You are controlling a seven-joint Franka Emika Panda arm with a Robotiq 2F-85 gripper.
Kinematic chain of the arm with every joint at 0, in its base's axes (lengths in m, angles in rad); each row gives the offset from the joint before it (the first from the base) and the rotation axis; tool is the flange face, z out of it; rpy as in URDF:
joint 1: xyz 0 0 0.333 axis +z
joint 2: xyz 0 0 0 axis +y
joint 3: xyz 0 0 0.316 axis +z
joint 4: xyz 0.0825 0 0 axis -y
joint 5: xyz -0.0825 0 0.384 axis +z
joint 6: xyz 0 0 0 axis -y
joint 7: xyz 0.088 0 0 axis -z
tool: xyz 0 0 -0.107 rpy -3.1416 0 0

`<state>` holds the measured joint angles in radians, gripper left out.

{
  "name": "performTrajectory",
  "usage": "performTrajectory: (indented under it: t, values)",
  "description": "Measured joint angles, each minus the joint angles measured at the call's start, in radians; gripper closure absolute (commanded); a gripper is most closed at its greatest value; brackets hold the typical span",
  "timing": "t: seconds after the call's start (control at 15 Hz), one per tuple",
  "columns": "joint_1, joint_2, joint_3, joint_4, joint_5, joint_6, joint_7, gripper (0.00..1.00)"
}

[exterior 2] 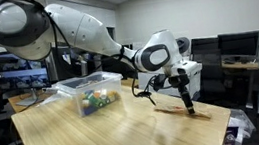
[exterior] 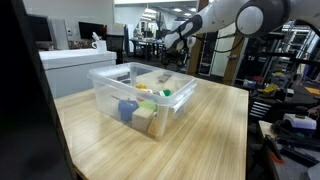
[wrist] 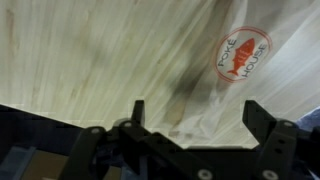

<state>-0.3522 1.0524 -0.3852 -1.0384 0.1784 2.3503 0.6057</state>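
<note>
Panda arm over a wooden desk (exterior 2: 108,138). In the wrist view the gripper (wrist: 193,106) is seen released, its two fingers (wrist: 137,112) spread wide with nothing between them. Beneath it, a thin white sheet (wrist: 287,85) is laid flat on the desk (wrist: 80,50); whether it is a bag or a wrapper cannot be told. A round red logo (wrist: 243,55) with a fish and the words "Poke House" is printed on the sheet, and its edge is seen running slantwise beneath the gap between the fingers. In an exterior view the gripper (exterior 2: 188,105) is held low, fingers pointed down, just above the desk near its far corner; whether the surface is touched cannot be told. A clear plastic bin (exterior 2: 76,96) is set well apart from the gripper, toward the other end of the desk. In an exterior view the bin (exterior: 108,80) is shown open, with small coloured toys (exterior: 145,110) in blue, yellow, green and beige gathered inside.
</note>
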Motion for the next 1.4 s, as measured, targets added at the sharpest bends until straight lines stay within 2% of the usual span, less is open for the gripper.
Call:
performTrajectory:
  t: [0.2, 0.33, 0.4, 0.47, 0.8, 1.13, 1.27, 1.4]
  values:
    - [0.000, 0.075, -0.011, 0.073, -0.025, -0.028, 0.173, 0.00]
    - [0.002, 0.116, -0.003, 0.137, -0.037, -0.044, 0.229, 0.00]
    - [0.004, 0.139, 0.009, 0.180, -0.045, -0.062, 0.248, 0.20]
    - [0.004, 0.153, 0.016, 0.208, -0.050, -0.075, 0.257, 0.29]
    - [0.016, 0.180, 0.015, 0.281, -0.050, -0.152, 0.257, 0.62]
    - [0.016, 0.175, 0.015, 0.306, -0.050, -0.246, 0.257, 0.95]
    - [0.015, 0.171, 0.015, 0.305, -0.050, -0.274, 0.254, 0.99]
    - [0.016, 0.163, 0.015, 0.304, -0.050, -0.324, 0.238, 0.95]
